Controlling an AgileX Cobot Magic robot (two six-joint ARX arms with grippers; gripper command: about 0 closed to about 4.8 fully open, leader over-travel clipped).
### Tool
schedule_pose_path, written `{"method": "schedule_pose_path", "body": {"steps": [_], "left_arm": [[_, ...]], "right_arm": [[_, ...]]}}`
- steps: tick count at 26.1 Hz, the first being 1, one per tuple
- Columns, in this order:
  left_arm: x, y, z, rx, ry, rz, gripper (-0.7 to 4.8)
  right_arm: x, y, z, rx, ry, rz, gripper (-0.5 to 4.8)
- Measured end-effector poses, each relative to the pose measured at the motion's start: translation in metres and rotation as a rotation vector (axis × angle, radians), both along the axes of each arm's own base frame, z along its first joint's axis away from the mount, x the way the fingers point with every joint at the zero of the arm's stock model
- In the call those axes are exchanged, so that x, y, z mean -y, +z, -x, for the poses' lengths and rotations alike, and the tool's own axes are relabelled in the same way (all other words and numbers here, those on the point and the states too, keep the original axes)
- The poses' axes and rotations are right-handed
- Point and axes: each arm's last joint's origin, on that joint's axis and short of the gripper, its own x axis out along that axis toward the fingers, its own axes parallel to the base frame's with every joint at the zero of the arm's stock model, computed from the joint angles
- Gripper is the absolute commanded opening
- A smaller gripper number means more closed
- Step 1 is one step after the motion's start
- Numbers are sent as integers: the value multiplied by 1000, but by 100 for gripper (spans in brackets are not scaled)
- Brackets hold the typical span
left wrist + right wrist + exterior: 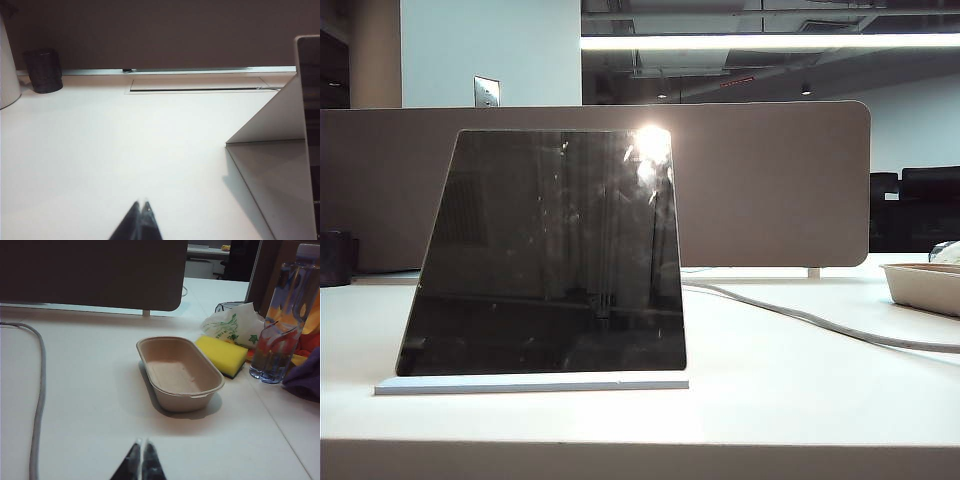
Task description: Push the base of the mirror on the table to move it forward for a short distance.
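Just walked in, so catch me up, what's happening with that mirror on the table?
Nothing touches the mirror yet. It stands on its base near the table's front edge. The left gripper is shut and hovers over bare table beside the mirror's stand. The right gripper, also shut, sits off by the tray.

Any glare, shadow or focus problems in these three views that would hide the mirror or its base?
Exterior view: ceiling-light glare blooms at the mirror top right corner; the base of the mirror stays sharp. Left wrist view: soft, the left tool dark, shut, above the table. Right wrist view: even light, the right tool shut, mirror unseen.
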Motion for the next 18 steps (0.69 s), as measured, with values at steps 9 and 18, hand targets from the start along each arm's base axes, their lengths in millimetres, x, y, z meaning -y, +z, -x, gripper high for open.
{"method": "schedule_pose_path", "body": {"steps": [9,18], "left_arm": [[0,0,0,0,0,0,-2],[0,0,0,0,0,0,-2]], "right_arm": [[0,0,0,0,0,0,22],[-2,0,0,0,19,0,22]]}}
